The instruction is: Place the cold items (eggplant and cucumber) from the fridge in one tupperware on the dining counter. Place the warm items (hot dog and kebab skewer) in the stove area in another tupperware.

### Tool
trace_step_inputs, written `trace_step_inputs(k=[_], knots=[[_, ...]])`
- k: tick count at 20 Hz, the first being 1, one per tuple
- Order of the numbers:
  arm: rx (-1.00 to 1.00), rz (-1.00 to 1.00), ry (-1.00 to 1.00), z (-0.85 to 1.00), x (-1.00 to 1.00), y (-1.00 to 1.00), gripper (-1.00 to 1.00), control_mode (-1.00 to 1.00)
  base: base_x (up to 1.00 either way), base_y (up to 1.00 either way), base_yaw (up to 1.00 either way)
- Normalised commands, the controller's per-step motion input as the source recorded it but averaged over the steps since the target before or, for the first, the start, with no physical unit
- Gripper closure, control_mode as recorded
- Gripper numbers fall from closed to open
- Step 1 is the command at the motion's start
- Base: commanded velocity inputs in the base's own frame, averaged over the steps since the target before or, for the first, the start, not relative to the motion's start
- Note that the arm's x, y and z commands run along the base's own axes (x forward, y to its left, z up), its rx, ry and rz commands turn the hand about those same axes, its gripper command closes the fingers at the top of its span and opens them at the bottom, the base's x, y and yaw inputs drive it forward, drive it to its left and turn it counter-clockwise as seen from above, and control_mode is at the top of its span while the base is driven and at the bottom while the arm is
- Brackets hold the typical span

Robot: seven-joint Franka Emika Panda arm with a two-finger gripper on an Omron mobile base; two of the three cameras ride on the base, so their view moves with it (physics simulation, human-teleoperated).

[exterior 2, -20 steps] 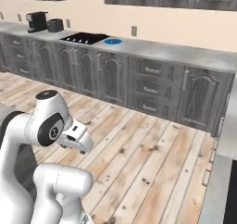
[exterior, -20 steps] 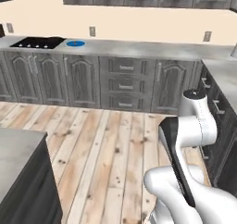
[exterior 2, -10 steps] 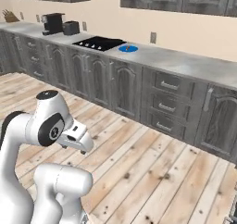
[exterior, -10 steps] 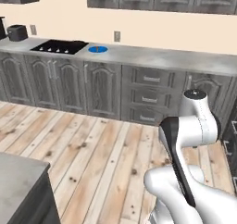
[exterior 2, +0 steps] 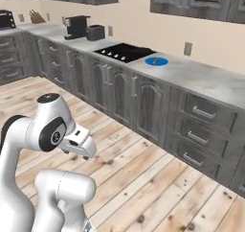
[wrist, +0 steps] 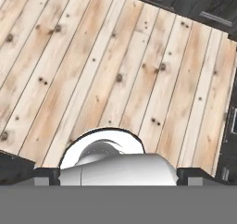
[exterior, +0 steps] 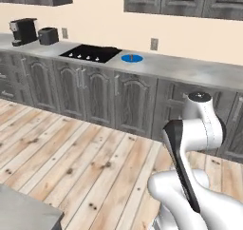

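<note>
Left base view: base has swung left, stovetop (exterior: 90,53) and blue plate (exterior: 131,58) now central, so the stove area is nearing. Right base view: gripper (exterior 2: 85,151) folded, jaws wide apart, empty. Hand view: floor planks (wrist: 115,70); hot dog, kebab unidentifiable.

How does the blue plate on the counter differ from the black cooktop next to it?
The blue plate is round and small; the black cooktop is rectangular and far larger. The plate rests on top of the grey counter, while the cooktop is set flush into it. Both lie flat on that counter, side by side, apart.
</note>
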Motion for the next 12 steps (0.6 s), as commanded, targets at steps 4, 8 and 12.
trace_step_inputs(k=[4,8,12], knots=[[0.0,0.0,0.0,0.0,0.0,0.0,-1.0,1.0,1.0,0.0,0.07],[0.0,0.0,0.0,0.0,0.0,0.0,-1.0,1.0,1.0,0.23,-0.19],[0.0,0.0,0.0,0.0,0.0,0.0,-1.0,1.0,1.0,0.39,-0.25]])
